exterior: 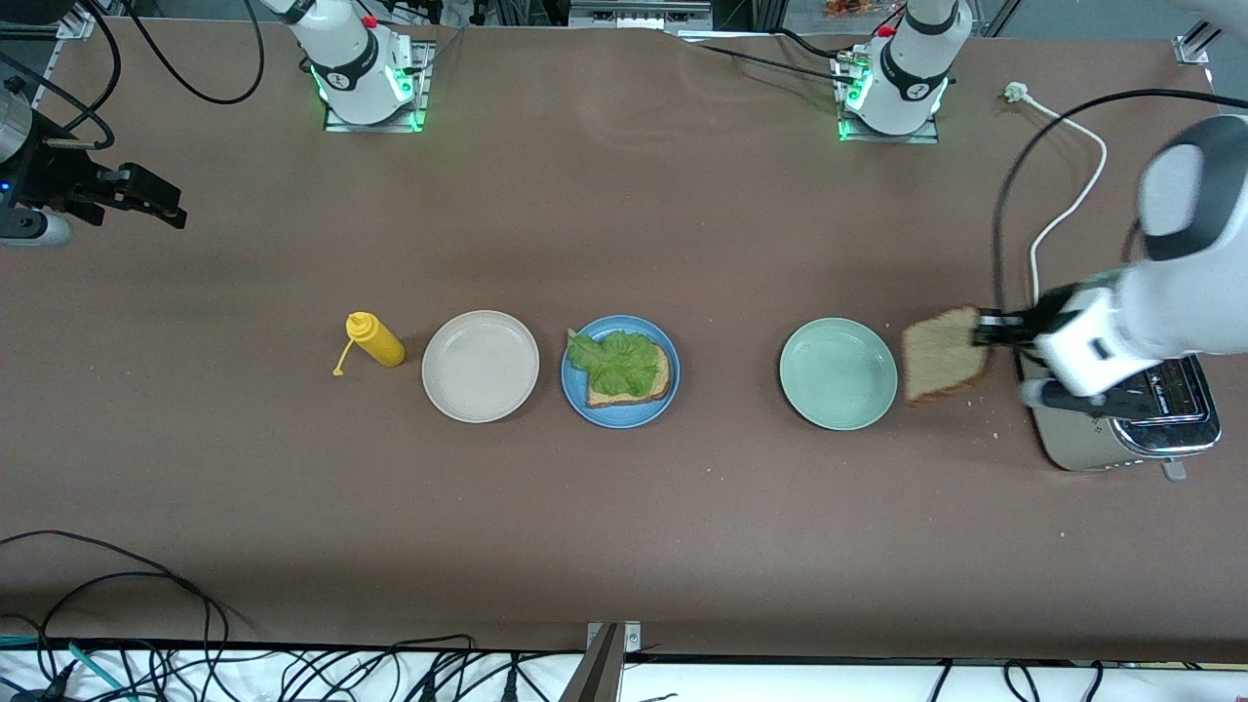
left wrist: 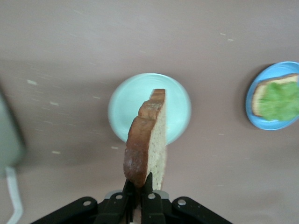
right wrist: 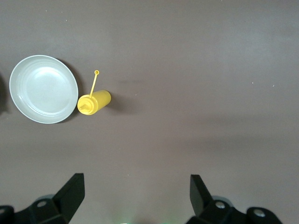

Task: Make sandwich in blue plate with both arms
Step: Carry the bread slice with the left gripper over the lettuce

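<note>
The blue plate lies mid-table with one brown bread slice on it and a green lettuce leaf on that slice. My left gripper is shut on the crust edge of a second bread slice, held on edge in the air between the mint-green plate and the toaster. In the left wrist view my left gripper grips this slice over the mint plate, with the blue plate and lettuce farther off. My right gripper waits open and empty at the right arm's end.
A mint-green plate lies beside the blue plate toward the left arm's end, then a silver toaster with a white cable. A beige plate and a yellow squeeze bottle lie toward the right arm's end.
</note>
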Tool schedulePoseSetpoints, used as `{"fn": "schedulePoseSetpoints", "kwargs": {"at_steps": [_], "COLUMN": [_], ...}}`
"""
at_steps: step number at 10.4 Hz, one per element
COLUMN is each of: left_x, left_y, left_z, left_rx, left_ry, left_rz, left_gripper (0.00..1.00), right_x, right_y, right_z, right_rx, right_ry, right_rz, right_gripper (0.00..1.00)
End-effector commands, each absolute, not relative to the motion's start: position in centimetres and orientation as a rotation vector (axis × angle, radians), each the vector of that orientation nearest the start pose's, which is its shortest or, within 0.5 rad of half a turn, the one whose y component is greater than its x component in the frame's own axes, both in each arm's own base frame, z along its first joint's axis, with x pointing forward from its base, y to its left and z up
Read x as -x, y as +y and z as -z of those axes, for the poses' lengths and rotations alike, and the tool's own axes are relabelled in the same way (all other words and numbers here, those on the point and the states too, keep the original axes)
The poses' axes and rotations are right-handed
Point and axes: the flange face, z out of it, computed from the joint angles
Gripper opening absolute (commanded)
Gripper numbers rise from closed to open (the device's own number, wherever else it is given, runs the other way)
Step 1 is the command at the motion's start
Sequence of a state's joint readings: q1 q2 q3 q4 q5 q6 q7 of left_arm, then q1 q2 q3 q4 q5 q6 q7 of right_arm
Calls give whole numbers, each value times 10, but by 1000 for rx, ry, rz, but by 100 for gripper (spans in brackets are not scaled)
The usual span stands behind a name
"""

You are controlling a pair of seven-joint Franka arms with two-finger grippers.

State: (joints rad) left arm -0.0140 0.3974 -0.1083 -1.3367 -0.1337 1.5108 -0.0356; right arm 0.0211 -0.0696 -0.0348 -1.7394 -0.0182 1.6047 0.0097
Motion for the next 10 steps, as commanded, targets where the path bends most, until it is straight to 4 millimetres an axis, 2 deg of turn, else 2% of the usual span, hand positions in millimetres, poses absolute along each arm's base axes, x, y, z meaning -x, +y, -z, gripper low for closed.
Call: {"fn": "schedulePoseSetpoints", "kwargs": {"at_steps": [1, 3, 5, 7, 9, 10], "left_x": [-642, -641, -640, -639, -633, -630], "left_y": [-185, -239, -273, -306, -349, -366], "left_z": [-461, -429, -394, -377, -358, -348], "left_rx": [3395, 3491, 3625, 3709, 3763, 3774], "left_ry": [37, 76, -4, -105, -299, -313], "left_rz": [-443, -497, -711, -749, -852, -818], "left_gripper": [0, 0, 0, 0, 0, 0], "right_x": [-547, -547, -546, -550, -550, -549], "right_y": [-3, -2, 0, -1, -1, 1], "right_z": [-596, -596, -592, -589, -588, -589], "right_rx": [3176, 3171, 3143, 3140, 3137, 3138], "right_ry": [54, 37, 43, 46, 46, 41], "right_rz": [-75, -87, -111, -116, -118, -118], "right_gripper": [100, 100, 100, 100, 100, 100]}}
